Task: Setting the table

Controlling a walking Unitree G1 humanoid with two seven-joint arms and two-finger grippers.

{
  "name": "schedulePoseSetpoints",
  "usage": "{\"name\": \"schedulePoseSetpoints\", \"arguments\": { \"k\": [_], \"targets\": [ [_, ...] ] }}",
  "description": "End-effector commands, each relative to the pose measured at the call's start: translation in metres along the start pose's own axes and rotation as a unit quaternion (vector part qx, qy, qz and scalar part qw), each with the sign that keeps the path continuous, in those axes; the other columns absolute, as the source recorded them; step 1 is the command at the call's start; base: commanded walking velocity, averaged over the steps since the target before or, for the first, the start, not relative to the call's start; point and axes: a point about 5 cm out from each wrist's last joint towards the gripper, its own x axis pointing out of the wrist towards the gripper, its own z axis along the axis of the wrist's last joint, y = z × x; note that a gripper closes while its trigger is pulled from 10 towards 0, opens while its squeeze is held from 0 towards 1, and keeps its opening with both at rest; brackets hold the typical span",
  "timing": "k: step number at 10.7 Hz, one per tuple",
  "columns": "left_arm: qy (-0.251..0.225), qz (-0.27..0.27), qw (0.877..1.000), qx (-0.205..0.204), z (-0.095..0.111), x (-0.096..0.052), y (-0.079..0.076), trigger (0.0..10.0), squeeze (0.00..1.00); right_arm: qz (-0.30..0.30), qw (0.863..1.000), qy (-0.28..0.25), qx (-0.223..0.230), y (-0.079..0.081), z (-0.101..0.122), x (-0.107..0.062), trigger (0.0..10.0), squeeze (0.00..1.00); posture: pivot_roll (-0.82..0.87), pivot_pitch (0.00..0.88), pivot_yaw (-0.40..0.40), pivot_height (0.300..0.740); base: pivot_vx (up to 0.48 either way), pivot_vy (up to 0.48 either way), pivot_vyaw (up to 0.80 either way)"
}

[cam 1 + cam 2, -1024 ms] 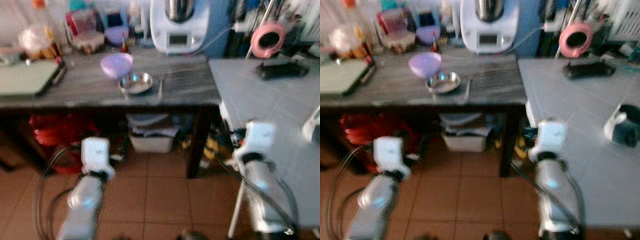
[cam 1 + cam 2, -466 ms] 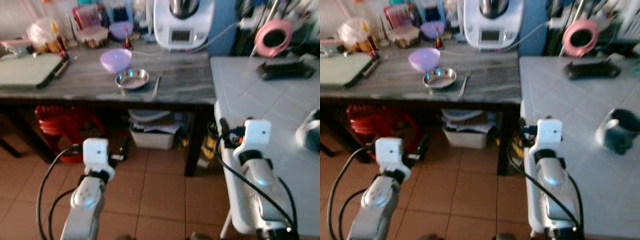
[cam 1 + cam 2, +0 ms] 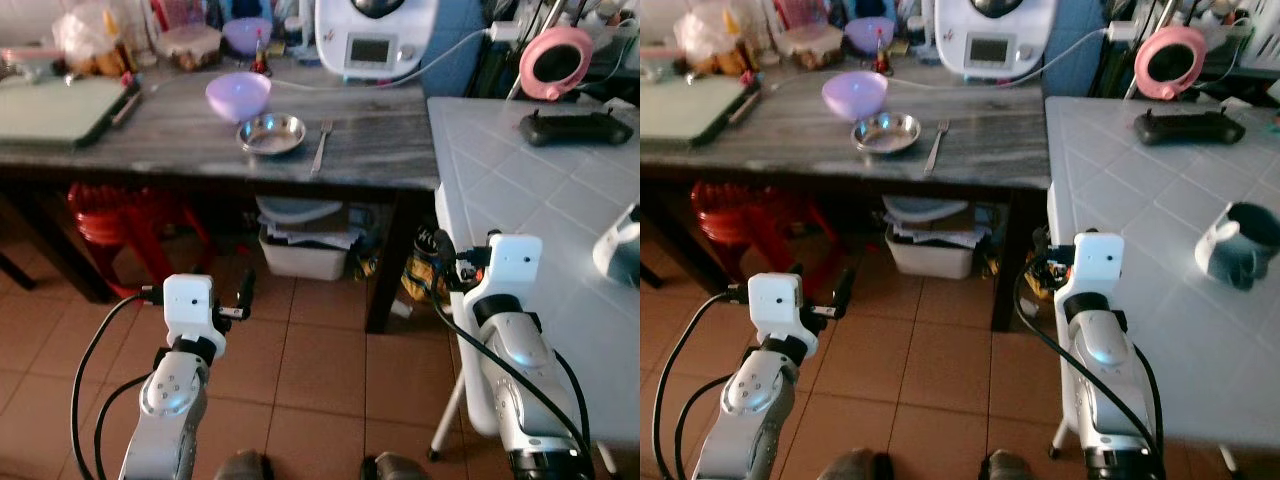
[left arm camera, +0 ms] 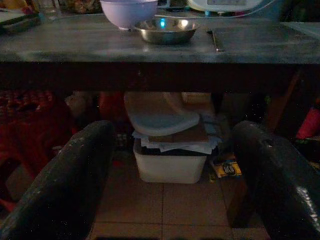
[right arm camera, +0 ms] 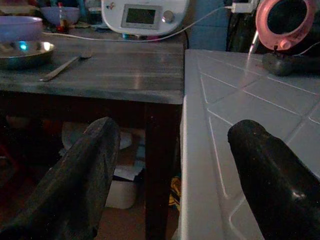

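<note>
**Nothing carried over yet**

The dark wooden table point(image 3: 200, 150) holds everything: on it a purple bowl point(image 3: 238, 94), just beside that a steel bowl point(image 3: 271, 134), then a fork point(image 3: 321, 146). My left gripper point(image 4: 165, 165) and right gripper point(image 5: 170, 165), fingers spread wide and empty, hang short of that table

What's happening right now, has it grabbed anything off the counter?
Nothing is grabbed. The robot stands on the tile floor facing the grey counter, where a purple bowl, a steel bowl and a fork sit close together, untouched. The left end effector and the right end effector are both open, empty and short of the counter. A mug sits on the white tiled table.
</note>
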Motion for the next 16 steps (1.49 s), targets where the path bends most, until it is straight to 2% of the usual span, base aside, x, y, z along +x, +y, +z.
{"name": "schedulePoseSetpoints", "arguments": {
  "k": [1,5,7,13,16],
  "targets": [
    [0.001,-0.001,1.000,0.007,0.0009,-0.0001,0.0006,10.0,0.00,-0.001,1.000,-0.008,0.002,-0.0014,0.0053,0.0010,10.0,0.00,-0.06,0.000,0.038,0.740,-0.255,0.000,0.00],
    [-0.006,-0.019,1.000,0.018,0.0039,-0.0010,-0.0012,10.0,0.00,-0.017,1.000,-0.017,0.001,-0.0044,0.0068,0.0000,10.0,0.00,-0.06,0.000,0.042,0.740,0.000,0.000,0.00],
    [-0.013,-0.019,1.000,0.019,0.0077,-0.0001,0.0008,10.0,0.00,-0.020,1.000,-0.016,0.006,-0.0049,0.0067,0.0010,10.0,0.00,-0.05,0.005,0.042,0.740,0.000,-0.480,0.00],
    [-0.014,-0.040,0.999,0.024,0.0085,-0.0018,-0.0058,10.0,0.00,-0.021,1.000,-0.019,0.011,-0.0028,0.0082,0.0033,10.0,0.00,-0.06,0.016,0.055,0.740,0.000,-0.445,0.00],
    [-0.011,-0.043,0.999,0.027,0.0080,-0.0039,-0.0062,10.0,0.00,-0.022,1.000,-0.015,0.013,-0.0018,0.0061,0.0019,10.0,0.00,-0.05,0.025,0.059,0.740,0.000,-0.429,-0.47]
  ]
}}
